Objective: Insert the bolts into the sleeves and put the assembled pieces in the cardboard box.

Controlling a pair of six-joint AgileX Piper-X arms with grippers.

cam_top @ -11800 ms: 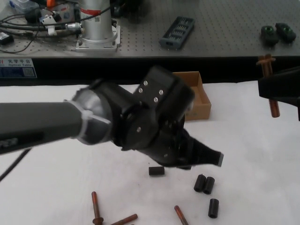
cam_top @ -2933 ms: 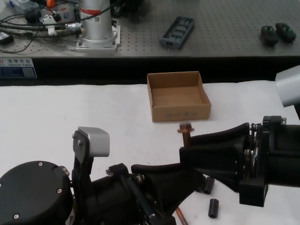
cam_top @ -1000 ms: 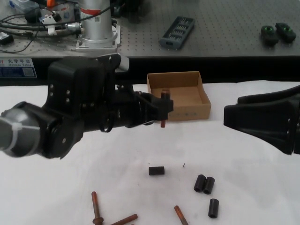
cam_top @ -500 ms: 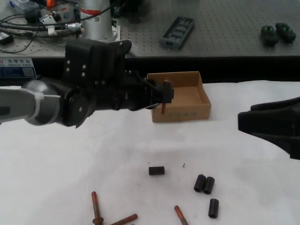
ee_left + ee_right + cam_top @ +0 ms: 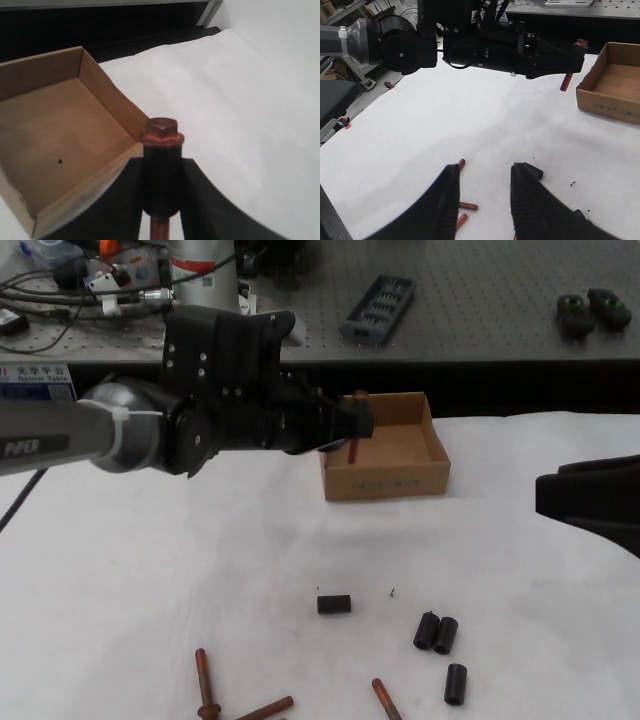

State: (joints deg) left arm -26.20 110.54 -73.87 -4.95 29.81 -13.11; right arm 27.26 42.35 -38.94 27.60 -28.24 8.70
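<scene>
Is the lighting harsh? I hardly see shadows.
High view: soft, even light on the white cloth, small black sleeves barely shadowed. Left wrist view: dull sheen on the hexagonal head of the coppery bolt. Right wrist view: faint grey shadow beneath the black left arm.

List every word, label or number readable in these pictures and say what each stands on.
Too blurred to read: blue and white print on the label plate at the front edge of the far bench.
Too blurred to read: dark lettering on the left arm's grey link.
Too small to read: dark marks on the front wall of the cardboard box.
No text can be quoted.
</scene>
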